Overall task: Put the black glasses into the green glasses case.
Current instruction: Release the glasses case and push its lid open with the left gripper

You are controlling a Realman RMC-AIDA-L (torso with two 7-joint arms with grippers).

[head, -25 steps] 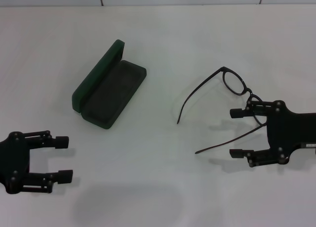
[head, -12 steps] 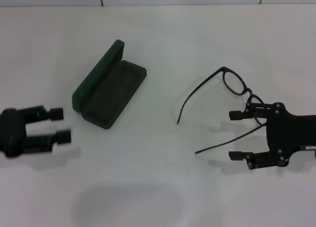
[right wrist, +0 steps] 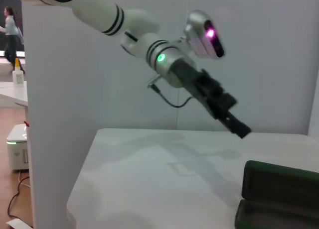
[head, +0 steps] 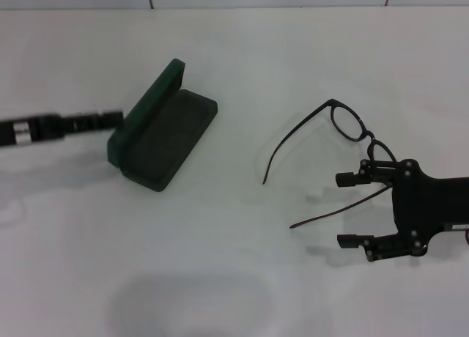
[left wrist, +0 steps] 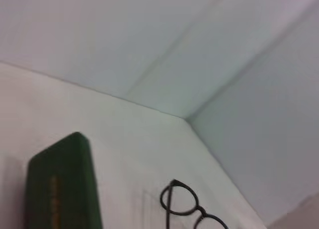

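On the left of the head view the left gripper [head: 117, 118] reaches in from the edge, tilted, its tip just beside the raised lid of the green glasses case [head: 163, 136]; whether its jaws are apart or together cannot be told. In the right wrist view that same gripper [right wrist: 238, 128] hangs above and to the side of the case [right wrist: 279, 199], clear of the white surface [head: 234, 278].

The case lies open on the surface, dark green with rounded corners, the lid standing up along its left long side and the tray showing a dark grey-green lining. The left wrist view catches the outside of the lid [left wrist: 62, 191], with faint gold lettering running along it.

Well to the right of the case lie the black glasses [head: 350, 124]: a thin black frame with two roundish clear lenses, temple arms unfolded and pointing toward the lower left. They rest on the surface.

At the right edge the right gripper [head: 355, 210] has its jaws spread wide, pointing left. The nearer temple arm lies well below the two fingers, and the upper finger [head: 355, 178] hovers well above the nearer lens; there is no contact.
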